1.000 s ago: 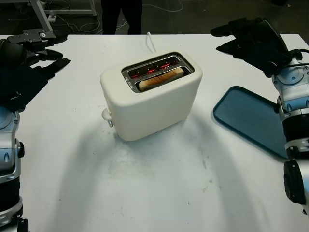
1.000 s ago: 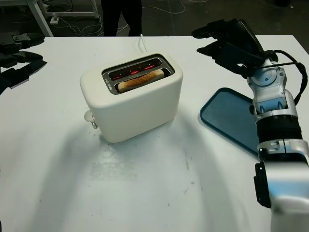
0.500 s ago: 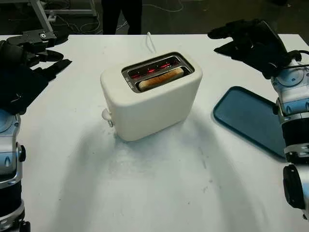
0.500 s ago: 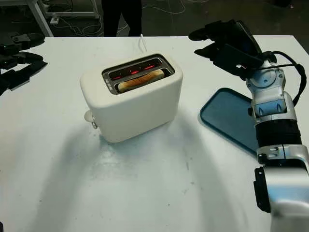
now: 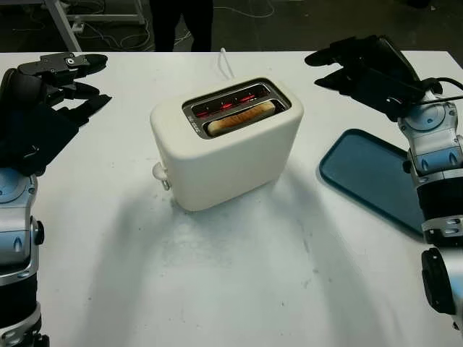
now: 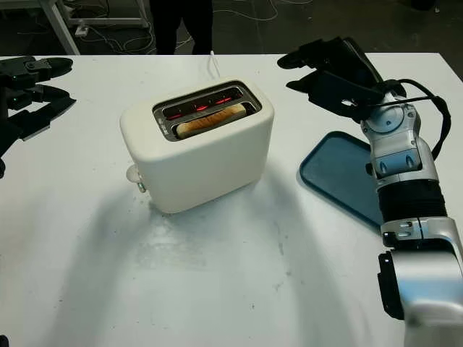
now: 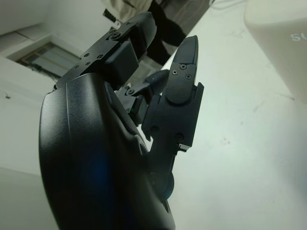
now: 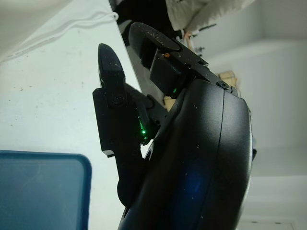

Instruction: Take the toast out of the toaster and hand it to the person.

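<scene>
Cream-white two-slot plastic toaster (image 5: 226, 144) sits near the middle of the white table (image 5: 239, 282), turned at an angle, rounded corners, a small round knob low on its near-left end. A white power cord (image 5: 226, 62) runs from behind it toward the table's far edge.

The golden-brown slice of toast (image 5: 241, 116) is inside the toaster, in the slot nearer the robot. Only its top edge shows, lying along the slot, roughly level with the metal rim. Crust darker than the pale crumb. The far slot glows red from the heating elements.

Left black three-finger hand (image 5: 45, 94) is above the table's far-left area, well apart from the toaster. Fingers extended and spread, pointing toward the toaster, holding nothing. In the left wrist view the fingers (image 7: 180, 91) reach out straight over the white surface, with a corner of the toaster in view.

Right black three-finger hand (image 6: 329, 72) is raised over the table's far-right area, beyond the toaster's right end and not touching it. Fingers open and spread, empty.

Dark blue rounded rectangular plastic tray (image 5: 369, 177) lies flat on the table to the right of the toaster, partly beneath the right forearm.

Table surface: matte white, faint scuffs and grey smudges in front of the toaster. Beyond the far edge: dark floor with loose cables, a metal frame leg at far left, and a person's legs in dark trousers (image 5: 181, 22) standing behind the table.
</scene>
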